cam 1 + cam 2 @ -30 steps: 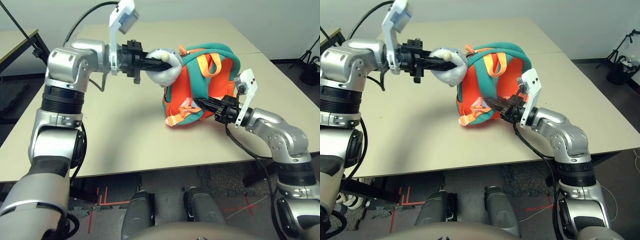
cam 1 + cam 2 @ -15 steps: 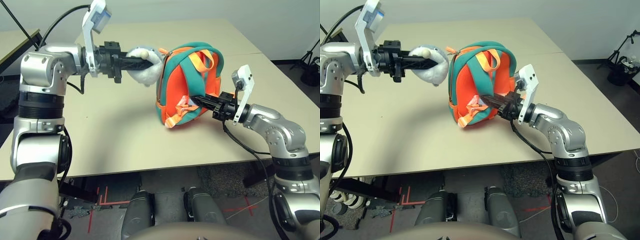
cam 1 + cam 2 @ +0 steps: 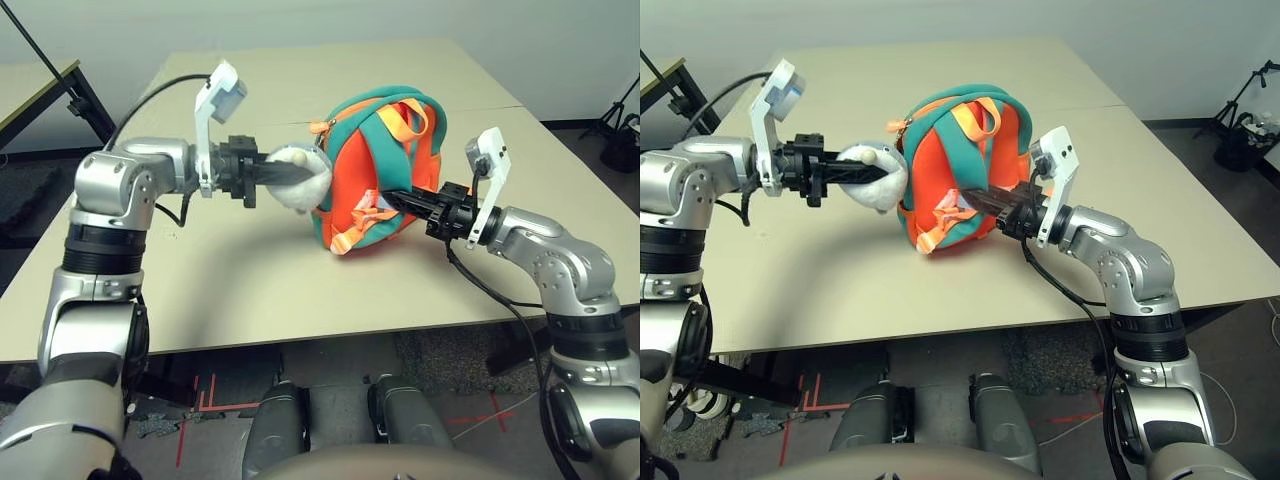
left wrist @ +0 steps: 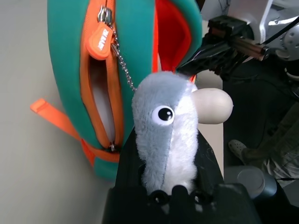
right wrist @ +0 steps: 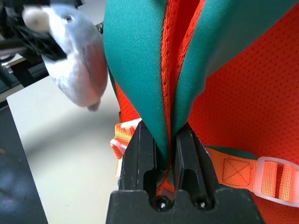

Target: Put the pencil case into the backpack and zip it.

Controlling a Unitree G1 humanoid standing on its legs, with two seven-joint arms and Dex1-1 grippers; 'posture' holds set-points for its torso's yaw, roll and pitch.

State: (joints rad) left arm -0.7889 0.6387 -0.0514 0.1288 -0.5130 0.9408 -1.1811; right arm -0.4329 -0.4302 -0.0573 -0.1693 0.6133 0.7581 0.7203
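The teal and orange backpack (image 3: 385,160) stands on the table (image 3: 240,290), its orange strap side towards me. Its grey-white plush fish charm (image 3: 298,180) hangs on a short chain from the orange zip pull (image 4: 99,40), and my left gripper (image 3: 303,176) is shut on the fish just left of the bag. The zip (image 4: 114,98) gapes partly open, with something pale inside. The pencil case is hidden. My right gripper (image 5: 166,135) is shut on a teal shoulder strap (image 5: 140,60) at the bag's right side.
The table's front edge (image 3: 300,335) runs close below both arms, and bare tabletop spreads left of and behind the bag. Another table (image 3: 30,85) stands at the far left. A tripod (image 3: 622,115) is on the floor at the right.
My left gripper, still holding the fish, pulled it left and then came down lower beside the bag. The backpack shifted slightly left. The right gripper keeps its hold on the strap.
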